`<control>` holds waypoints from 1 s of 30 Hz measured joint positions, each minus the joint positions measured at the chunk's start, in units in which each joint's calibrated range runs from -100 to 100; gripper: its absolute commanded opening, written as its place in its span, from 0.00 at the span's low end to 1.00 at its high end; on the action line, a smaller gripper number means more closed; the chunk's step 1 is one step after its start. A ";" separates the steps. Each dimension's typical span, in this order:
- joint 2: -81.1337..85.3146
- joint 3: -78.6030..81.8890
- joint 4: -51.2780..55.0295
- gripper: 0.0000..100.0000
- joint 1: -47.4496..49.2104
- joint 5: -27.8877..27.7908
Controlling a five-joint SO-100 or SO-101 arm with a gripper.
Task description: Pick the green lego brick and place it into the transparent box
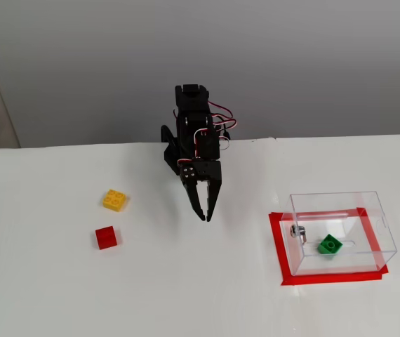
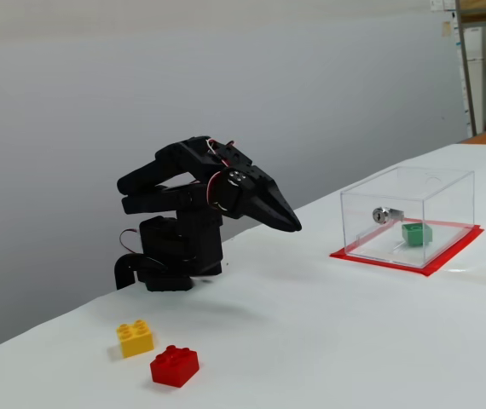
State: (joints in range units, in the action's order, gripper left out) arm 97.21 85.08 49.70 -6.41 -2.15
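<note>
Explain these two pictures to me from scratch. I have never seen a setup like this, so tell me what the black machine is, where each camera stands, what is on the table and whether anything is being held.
The black machine is a small robot arm bolted to a white table. Its pointed end is the gripper, two fingers that pinch things. It looks shut and holds nothing.

One fixed view looks down from high in front of the arm. The other stands low at the table's side.

On the table lie a yellow brick and a red brick, apart from each other. Across the table stands a clear plastic box on a rectangle of red tape. Inside the box lies the green brick, beside a small metal fitting on the box wall.
</note>
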 measured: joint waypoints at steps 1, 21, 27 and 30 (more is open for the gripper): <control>0.93 1.24 0.00 0.01 0.00 0.00; 1.95 13.15 3.17 0.01 -0.11 0.20; 1.95 11.74 10.80 0.01 0.00 0.20; 1.95 10.15 16.62 0.01 0.00 0.20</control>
State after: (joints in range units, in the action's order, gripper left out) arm 99.15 95.23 66.32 -6.41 -1.95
